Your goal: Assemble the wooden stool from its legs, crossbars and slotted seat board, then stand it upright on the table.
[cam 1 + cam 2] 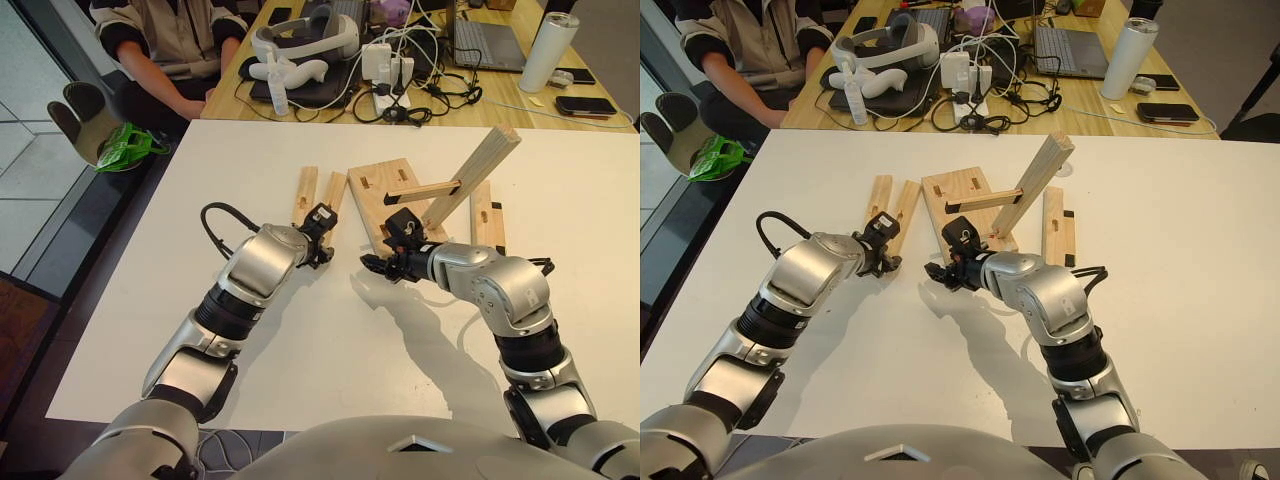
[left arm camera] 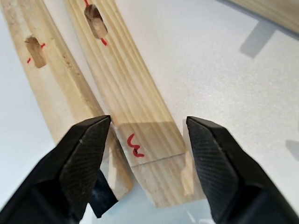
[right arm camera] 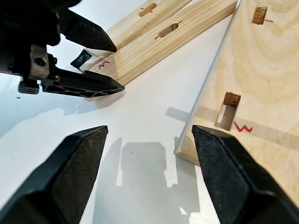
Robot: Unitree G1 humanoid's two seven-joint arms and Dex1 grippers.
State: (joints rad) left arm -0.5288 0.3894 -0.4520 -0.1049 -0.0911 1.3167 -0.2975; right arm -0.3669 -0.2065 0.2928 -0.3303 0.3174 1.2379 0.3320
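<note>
White table (image 1: 330, 360), cluttered wooden desk (image 1: 520, 105) behind, left pincer (image 2: 147, 120), right pincer (image 3: 149, 128), both partly open

I am looking across a white table (image 1: 250, 150) that is catching bright, even light. Behind it, a wooden desk (image 1: 500, 100) is carrying a laptop (image 1: 485, 40), a white headset (image 1: 305, 40), tangled cables (image 1: 400, 95) and a white tumbler (image 1: 549, 50). To my left, pale floor tiles (image 1: 20, 180) are showing, and a chair (image 1: 85, 115) is holding a green bag (image 1: 125, 148).
</note>
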